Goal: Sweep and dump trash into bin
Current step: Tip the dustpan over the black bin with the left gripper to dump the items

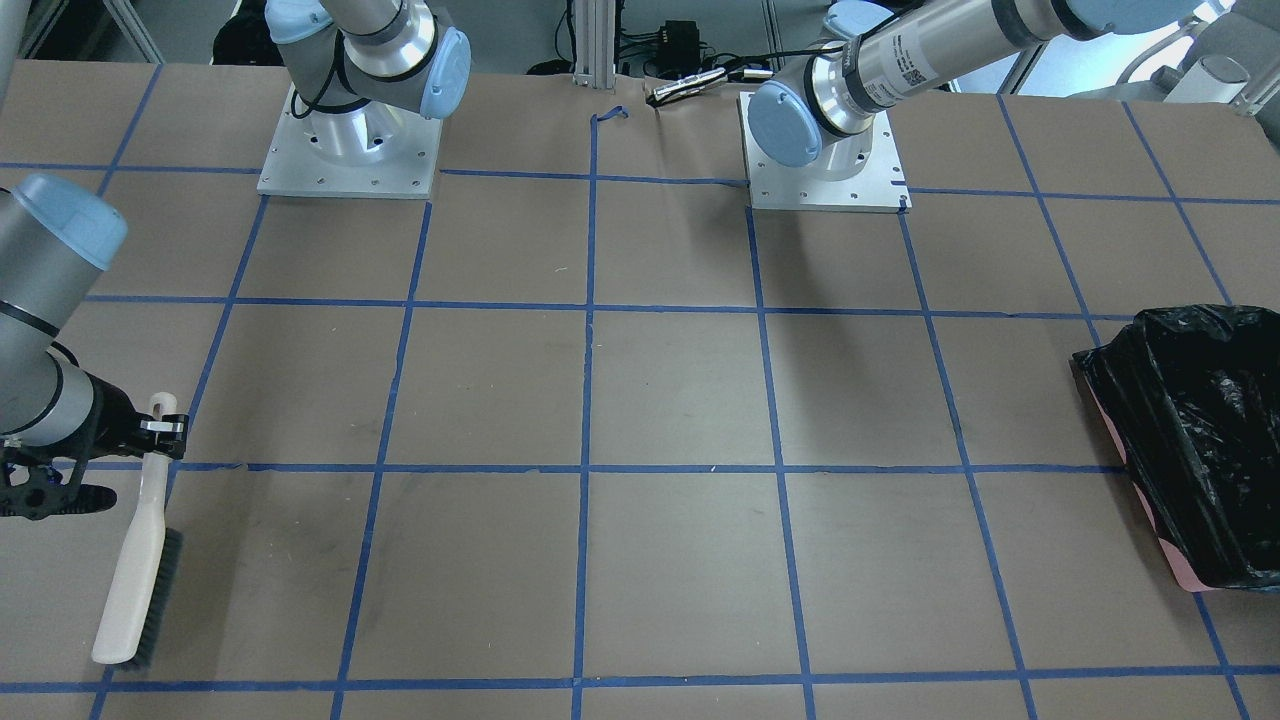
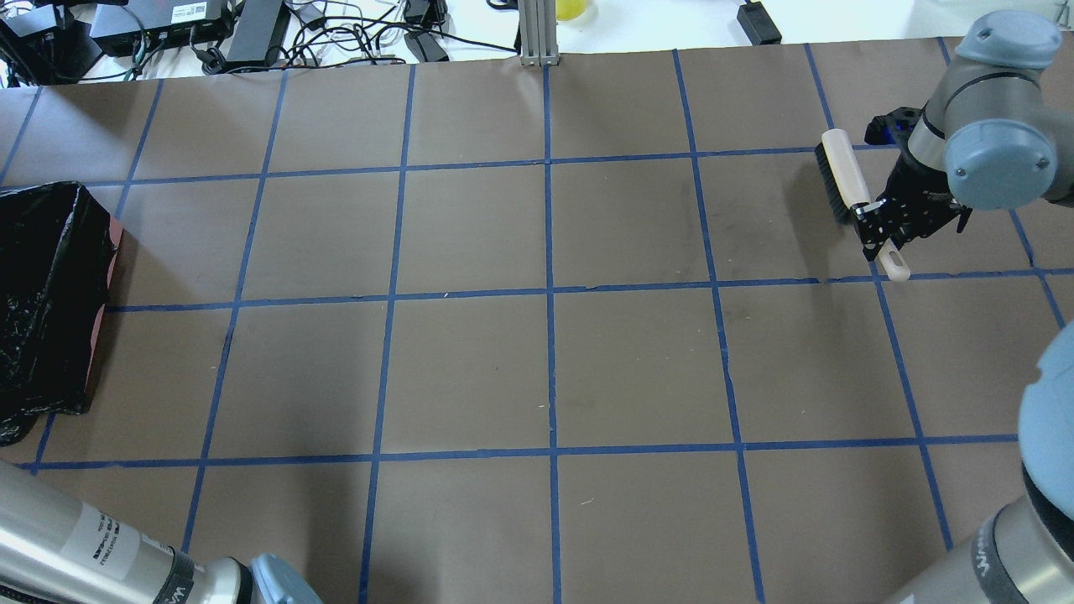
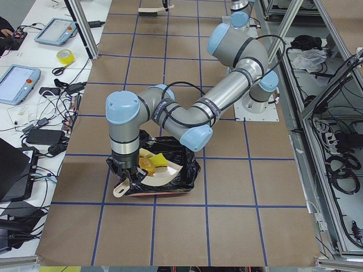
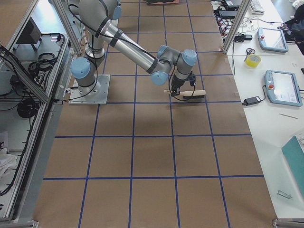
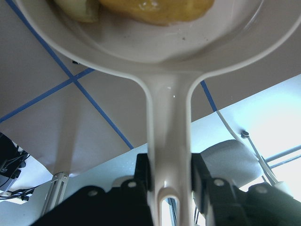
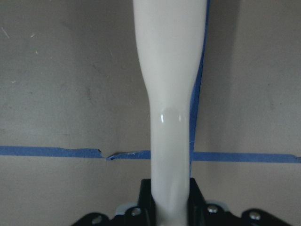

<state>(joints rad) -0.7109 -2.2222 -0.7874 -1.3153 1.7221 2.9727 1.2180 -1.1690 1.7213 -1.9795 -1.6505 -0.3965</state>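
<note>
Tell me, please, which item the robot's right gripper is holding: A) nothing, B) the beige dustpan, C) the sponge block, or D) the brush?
D: the right gripper is clamped on the cream handle of the brush, while the dustpan is in the left gripper over the bin.

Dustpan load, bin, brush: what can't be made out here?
Trash: cut by the left wrist view's top edge; only two pieces partly show.
Dustpan: exterior left view, contents small but can be told apart.
Bin: cropped by overhead and front view edges; inside too dark to read.
Brush: right wrist view shows handle only; bristles out of frame.
</note>
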